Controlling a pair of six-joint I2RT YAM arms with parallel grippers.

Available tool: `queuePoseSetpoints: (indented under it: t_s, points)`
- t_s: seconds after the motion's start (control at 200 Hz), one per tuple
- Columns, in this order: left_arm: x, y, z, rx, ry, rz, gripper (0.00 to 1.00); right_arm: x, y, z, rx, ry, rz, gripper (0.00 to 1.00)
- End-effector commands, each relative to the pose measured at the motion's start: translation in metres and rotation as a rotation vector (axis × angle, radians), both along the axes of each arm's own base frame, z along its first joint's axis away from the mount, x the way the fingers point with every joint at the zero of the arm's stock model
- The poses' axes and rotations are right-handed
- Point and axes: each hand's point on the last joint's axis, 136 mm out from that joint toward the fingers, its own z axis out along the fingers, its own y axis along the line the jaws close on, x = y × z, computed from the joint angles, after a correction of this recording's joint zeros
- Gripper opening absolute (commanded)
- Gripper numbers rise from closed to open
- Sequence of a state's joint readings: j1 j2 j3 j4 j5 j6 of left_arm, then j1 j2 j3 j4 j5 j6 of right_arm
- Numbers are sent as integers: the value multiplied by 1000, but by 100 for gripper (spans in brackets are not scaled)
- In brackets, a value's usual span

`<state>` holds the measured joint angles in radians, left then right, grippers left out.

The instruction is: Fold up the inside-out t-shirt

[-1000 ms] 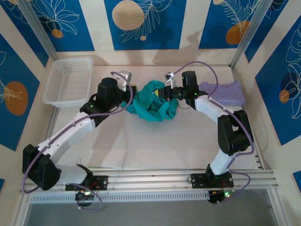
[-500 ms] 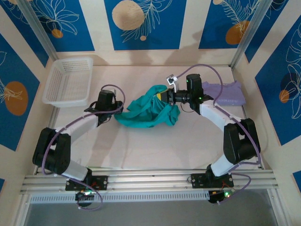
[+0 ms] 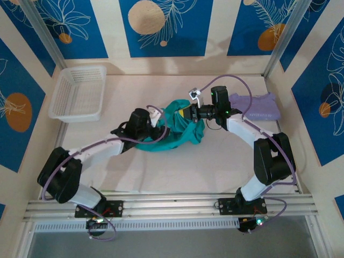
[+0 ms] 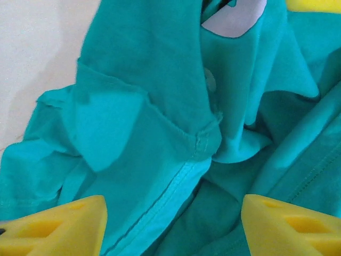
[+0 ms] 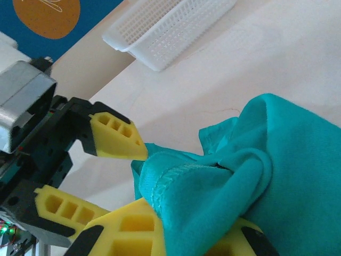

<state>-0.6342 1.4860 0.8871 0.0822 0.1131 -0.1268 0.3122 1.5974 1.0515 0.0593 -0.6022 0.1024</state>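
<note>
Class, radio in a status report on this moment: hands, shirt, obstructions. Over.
Left hand open over t-shirt. Right hand shut on t-shirt. T-shirt bunched, not folded. Lavender shirt, basket off to sides.

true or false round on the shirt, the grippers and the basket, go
1. The right gripper is shut on the teal t-shirt. True.
2. The left gripper is clamped shut. False: its fingers stand apart over the cloth.
3. The t-shirt lies flat and spread out. False: it is bunched up.
4. The white basket sits at the table's far left. True.
</note>
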Motion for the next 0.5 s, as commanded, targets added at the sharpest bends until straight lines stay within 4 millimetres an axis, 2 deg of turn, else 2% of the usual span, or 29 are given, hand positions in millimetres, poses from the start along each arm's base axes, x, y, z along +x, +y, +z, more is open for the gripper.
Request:
queuePoseSetpoints:
  t_s: [0.0,0.105,0.185,0.225,0.26,0.35,0.495]
  points:
    - [8,-20,11,-13,-31,-83,62,-1,2,12,-1,-39,16,0]
    - [22,-29,4,-1,-18,-87,48,-5,3,19,14,-47,32,0]
    - [38,-33,5,-12,-11,-63,28,-9,4,28,32,-61,53,0]
    - [49,-30,7,-20,-5,-30,15,-10,3,35,38,-75,61,0]
    - [60,-24,12,-32,-2,10,8,-12,2,42,40,-88,65,0]
    - [87,-2,25,-94,7,120,0,-18,-6,63,57,-141,69,0]
    - [125,50,44,-210,62,345,0,-41,-10,100,149,-249,139,0]
